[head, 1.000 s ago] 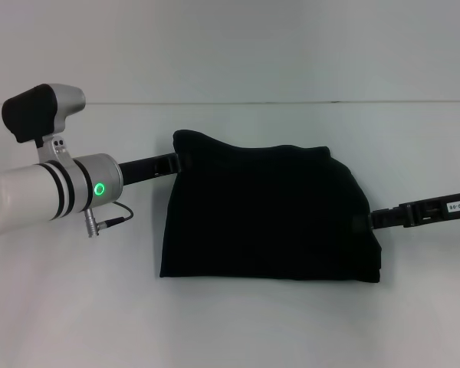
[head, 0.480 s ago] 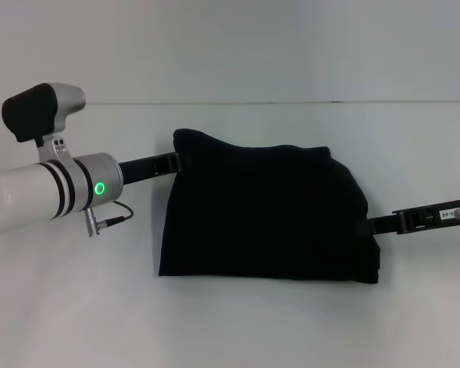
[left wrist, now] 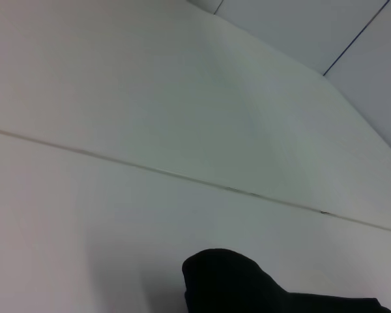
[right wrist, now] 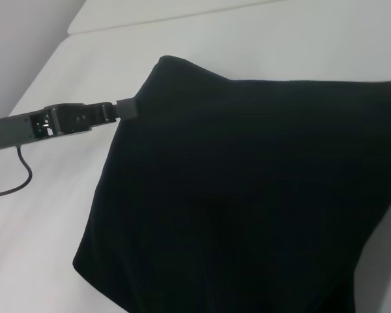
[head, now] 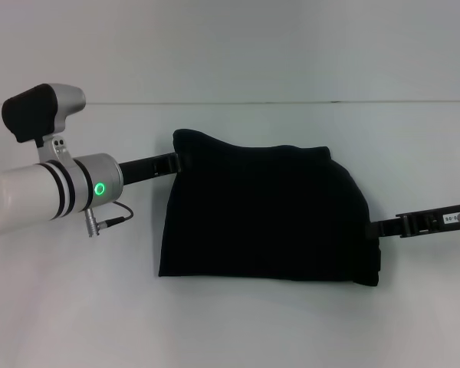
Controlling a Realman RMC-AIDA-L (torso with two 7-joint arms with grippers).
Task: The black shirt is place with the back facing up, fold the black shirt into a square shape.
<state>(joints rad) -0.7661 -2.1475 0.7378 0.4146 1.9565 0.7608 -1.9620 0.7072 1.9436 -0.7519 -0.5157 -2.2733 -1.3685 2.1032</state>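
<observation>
We see the plain matte black fabric shirt (head: 264, 215), already folded into a rough block, lying mid-worktop (head: 238, 322), our left gripper (head: 174, 162) at its far-left corner, apparently pinning the fold, and our right gripper (head: 377, 227) at its right edge, finger positions hidden by cloth.

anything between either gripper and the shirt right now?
Nothing visible. The left gripper is already at the black shirt at its far left corner, and the right gripper meets its right edge. Only bare white table surrounds the shirt.
</observation>
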